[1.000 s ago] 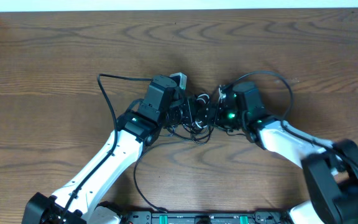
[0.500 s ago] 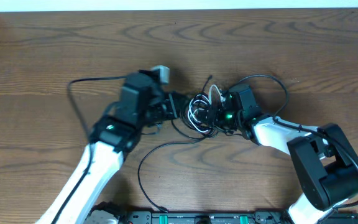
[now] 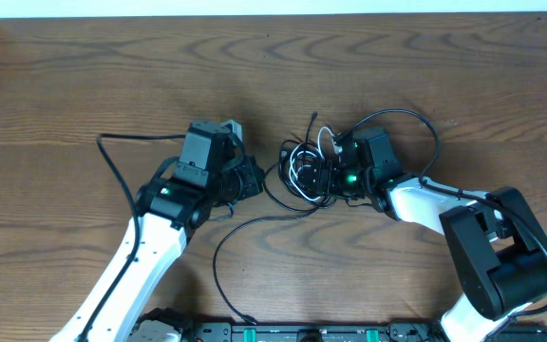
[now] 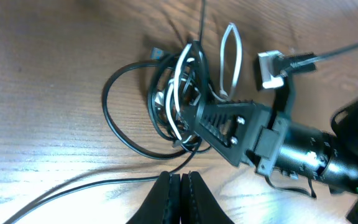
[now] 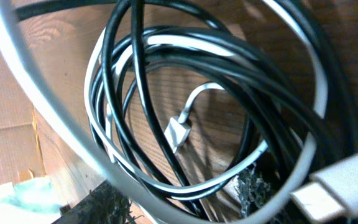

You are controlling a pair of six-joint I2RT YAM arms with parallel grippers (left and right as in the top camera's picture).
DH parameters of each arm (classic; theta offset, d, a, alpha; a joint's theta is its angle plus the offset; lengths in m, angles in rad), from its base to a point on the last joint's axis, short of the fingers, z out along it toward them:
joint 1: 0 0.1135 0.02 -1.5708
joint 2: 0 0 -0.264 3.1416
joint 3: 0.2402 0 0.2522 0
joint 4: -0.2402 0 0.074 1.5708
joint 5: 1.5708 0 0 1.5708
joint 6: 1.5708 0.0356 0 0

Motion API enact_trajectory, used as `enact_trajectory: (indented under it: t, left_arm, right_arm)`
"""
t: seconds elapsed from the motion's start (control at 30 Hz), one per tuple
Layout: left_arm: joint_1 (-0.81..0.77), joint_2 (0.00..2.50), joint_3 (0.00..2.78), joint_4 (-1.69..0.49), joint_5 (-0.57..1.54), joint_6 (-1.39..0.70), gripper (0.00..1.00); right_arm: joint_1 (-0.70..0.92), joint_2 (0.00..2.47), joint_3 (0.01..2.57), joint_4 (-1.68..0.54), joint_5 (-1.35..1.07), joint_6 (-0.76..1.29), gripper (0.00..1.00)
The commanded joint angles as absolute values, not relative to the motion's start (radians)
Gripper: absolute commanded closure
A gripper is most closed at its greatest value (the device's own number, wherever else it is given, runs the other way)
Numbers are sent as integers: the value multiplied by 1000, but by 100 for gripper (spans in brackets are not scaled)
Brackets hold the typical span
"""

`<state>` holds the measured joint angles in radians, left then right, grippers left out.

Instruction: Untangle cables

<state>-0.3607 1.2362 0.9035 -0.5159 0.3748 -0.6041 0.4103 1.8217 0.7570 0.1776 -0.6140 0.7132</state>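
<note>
The cables are lying in a tight coil around the middle of the desk, between the two arms. The left gripper is sitting just to the coil's left with its jaws pressing together. A thin black strand is running right past its tips (whether it is pinched there I cannot tell) and trailing off in a loop toward the near edge of the desk. The right gripper is reaching into the coil from the right, with one ribbed finger poking in among the loops. Its jaws are standing apart with strands crossing between them, but I cannot tell whether they are squeezing any. A whitish strand is winding among the black ones, and a small white plug is showing inside the ring of the coil.
</note>
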Motion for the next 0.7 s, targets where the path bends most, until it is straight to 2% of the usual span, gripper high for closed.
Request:
enact_trajectory:
  t: [0.0, 0.13, 0.3, 0.47, 0.67]
  left_arm:
    - [-363, 1299, 887, -507, 355, -704, 92]
    - [-386, 1373, 887, -474, 374, -745, 92]
    - [-412, 1455, 887, -351, 524, -746, 92]
    - [-411, 1460, 887, -270, 550, -727, 67]
    - [-411, 1460, 887, -237, 558, -727, 64]
  right_arm:
    - [400, 1848, 739, 172, -585, 622, 44]
    - [400, 1848, 738, 165, -559, 612, 41]
    - [402, 1848, 738, 148, -498, 612, 38]
    - [402, 1848, 738, 137, -487, 612, 36]
    - [402, 1848, 738, 135, -480, 612, 32]
